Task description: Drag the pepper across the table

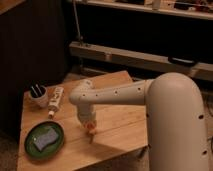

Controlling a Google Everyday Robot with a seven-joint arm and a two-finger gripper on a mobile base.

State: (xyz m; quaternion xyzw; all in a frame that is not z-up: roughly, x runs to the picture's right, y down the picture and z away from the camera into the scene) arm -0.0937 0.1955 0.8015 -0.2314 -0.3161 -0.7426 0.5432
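Observation:
The small orange pepper (90,131) hangs just above the light-wood table (120,125) near its middle front, its darker tip pointing toward the front edge. My gripper (88,125) hangs from the white arm (115,95) straight down onto the pepper's upper end and holds it. The arm's wrist hides the fingers and part of the pepper.
A green plate (45,140) with a grey-blue sponge (44,140) sits at the front left. A white tube with a red label (55,101) and a white cup with dark items (37,93) stand at the back left. A dark cabinet wall rises behind.

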